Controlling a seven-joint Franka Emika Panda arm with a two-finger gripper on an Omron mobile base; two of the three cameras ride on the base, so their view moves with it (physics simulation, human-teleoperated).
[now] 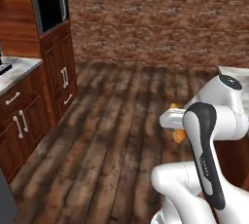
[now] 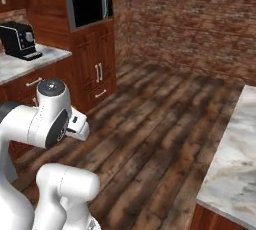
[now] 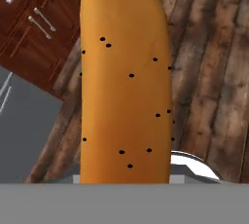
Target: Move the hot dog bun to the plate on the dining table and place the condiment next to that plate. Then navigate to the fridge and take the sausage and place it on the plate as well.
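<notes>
Above the dark wooden floor (image 1: 112,135), the hot dog bun (image 3: 125,82) sits clenched in the pincer (image 3: 125,181), standing up lengthwise through the hand view (tan-orange, dotted with small black seeds). From the left base view a sliver of its orange peeks out beside the white arm (image 1: 206,121). A marble surface (image 2: 235,159) edges the right base view

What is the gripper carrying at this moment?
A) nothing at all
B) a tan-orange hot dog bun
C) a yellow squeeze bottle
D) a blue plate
B. In the hand view the hot dog bun, tan-orange with small dark specks, rises right in front of the camera from where the fingers are, above the wooden floor; in the left base view its orange shows beside the arm.
</notes>
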